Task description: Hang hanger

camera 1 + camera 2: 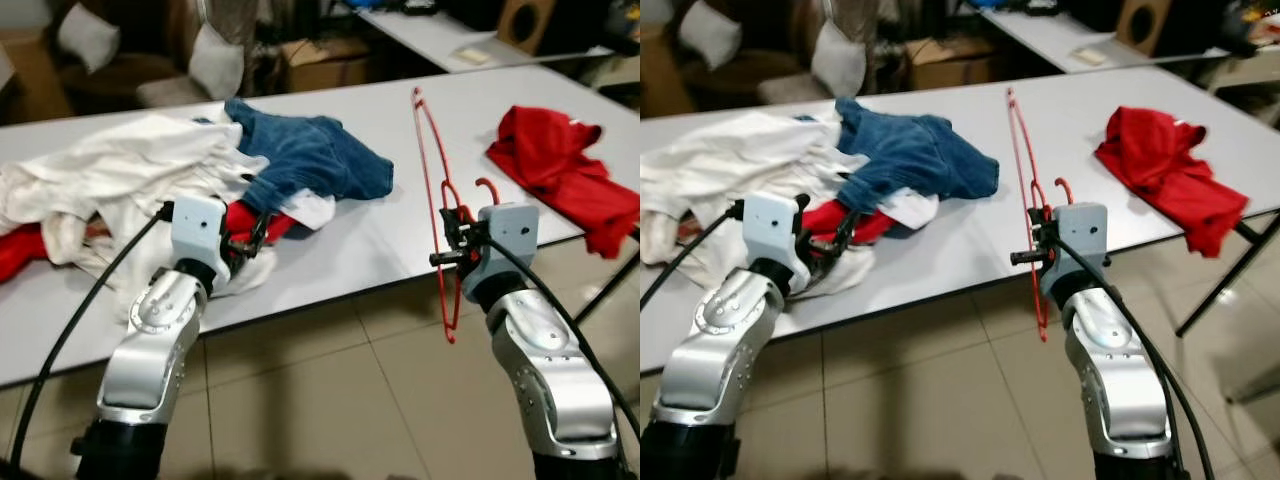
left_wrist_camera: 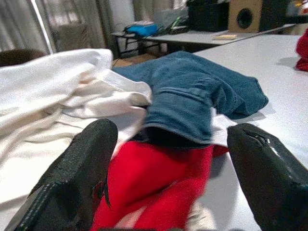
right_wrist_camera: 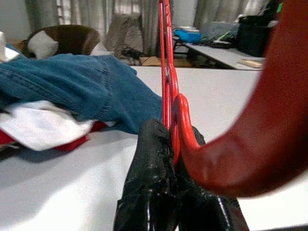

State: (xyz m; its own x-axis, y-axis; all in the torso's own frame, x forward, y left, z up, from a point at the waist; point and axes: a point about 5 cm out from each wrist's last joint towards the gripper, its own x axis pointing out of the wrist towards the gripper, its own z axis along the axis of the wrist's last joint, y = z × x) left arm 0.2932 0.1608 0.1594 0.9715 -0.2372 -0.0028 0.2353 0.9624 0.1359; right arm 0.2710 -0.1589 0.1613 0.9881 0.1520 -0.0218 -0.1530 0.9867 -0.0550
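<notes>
1. A long white table (image 1: 400, 130) serves as the landmark; the robot stands at its near edge.
2. The right gripper (image 1: 452, 238) hovers over the table's near edge, its black fingers (image 3: 153, 192) clenched on a red hanger (image 1: 433, 170).
3. The hanger is gripped close to its hook (image 1: 487, 188); one end of its frame reaches out over the tabletop, while the other end drops below the table's edge toward the tiled floor (image 1: 340, 400).
4. The left gripper (image 1: 245, 240) sits at the table's near edge, further along to the left, fingers (image 2: 77, 178) spread apart and holding nothing.
5. Between those spread fingers lies a red cloth (image 2: 154, 183), partly under a blue denim garment (image 1: 310, 150) on the table.
6. A heap of white clothing (image 1: 110, 170) covers the table's left part, touching the denim.
7. A crumpled red garment (image 1: 560, 170) lies on the table's right end, well apart from the heap, draping over the edge.
</notes>
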